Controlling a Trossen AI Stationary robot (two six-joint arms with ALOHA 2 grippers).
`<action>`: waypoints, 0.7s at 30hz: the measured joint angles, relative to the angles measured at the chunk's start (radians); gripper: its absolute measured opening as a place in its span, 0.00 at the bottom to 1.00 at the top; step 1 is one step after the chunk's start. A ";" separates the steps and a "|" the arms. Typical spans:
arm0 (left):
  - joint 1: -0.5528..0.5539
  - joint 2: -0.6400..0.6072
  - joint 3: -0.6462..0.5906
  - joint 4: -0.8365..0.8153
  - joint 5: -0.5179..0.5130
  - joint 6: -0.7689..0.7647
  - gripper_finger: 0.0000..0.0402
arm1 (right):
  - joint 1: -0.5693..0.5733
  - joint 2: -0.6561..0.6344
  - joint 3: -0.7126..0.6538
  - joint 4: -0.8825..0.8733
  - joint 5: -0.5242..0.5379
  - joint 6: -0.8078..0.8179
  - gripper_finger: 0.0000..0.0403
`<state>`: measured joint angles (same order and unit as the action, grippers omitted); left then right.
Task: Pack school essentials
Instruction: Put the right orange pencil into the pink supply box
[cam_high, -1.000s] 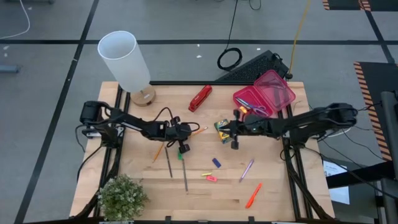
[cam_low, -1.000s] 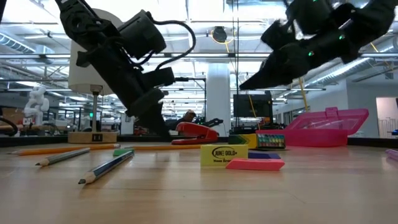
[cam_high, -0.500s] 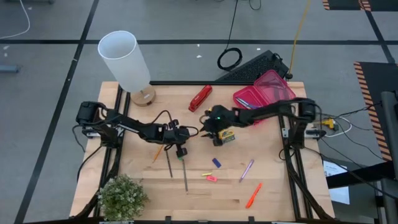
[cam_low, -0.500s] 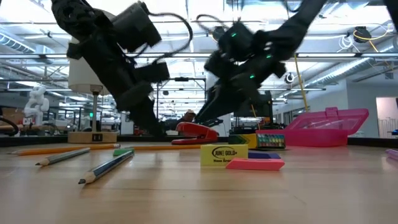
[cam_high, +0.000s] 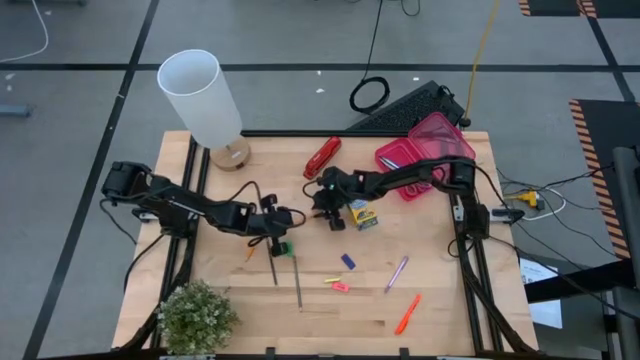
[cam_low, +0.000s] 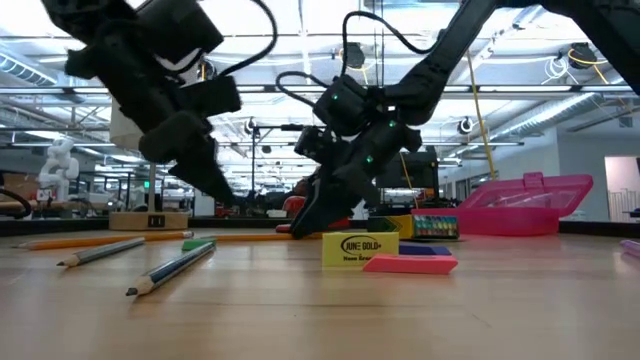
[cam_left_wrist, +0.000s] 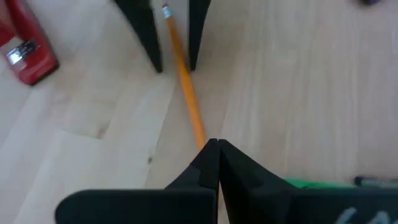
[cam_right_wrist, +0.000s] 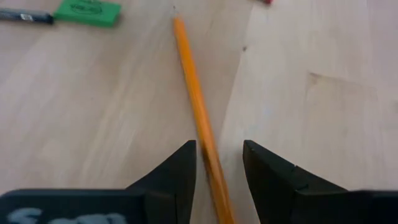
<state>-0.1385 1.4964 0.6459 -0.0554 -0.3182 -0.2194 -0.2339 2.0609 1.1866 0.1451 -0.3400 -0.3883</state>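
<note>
Pencil, orange and thin, lies flat on the worktop between the two arms, near the middle. The right gripper has its fingers parted with the pencil running between them, low over the wood but not yet pinching. At the pencil's other end the left gripper has its fingers pressed together, tips touching with nothing between them, raised clear above the pencil's end.

Judging by this, the step in hand is picking up the pencil with the right arm. The next move calls for closing squarely on the thin shaft without rolling it, then carrying it to the pink box at the worktop's far right.

In the high view the pencil is mostly hidden under the arms. The left fingertips do not touch it.
</note>
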 joint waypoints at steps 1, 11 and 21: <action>-0.002 -0.013 -0.024 0.019 -0.003 0.000 0.01 | -0.001 -0.001 0.000 -0.009 -0.001 -0.004 0.30; -0.023 -0.105 -0.191 0.346 0.002 0.070 0.01 | 0.003 -0.003 0.000 -0.077 -0.002 -0.012 0.07; -0.097 -0.105 -0.210 0.415 -0.024 0.193 0.17 | 0.026 -0.005 -0.011 -0.082 0.003 -0.012 0.03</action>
<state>-0.2356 1.3918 0.4358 0.3598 -0.3424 -0.0266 -0.2083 2.0560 1.1759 0.0631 -0.3374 -0.4000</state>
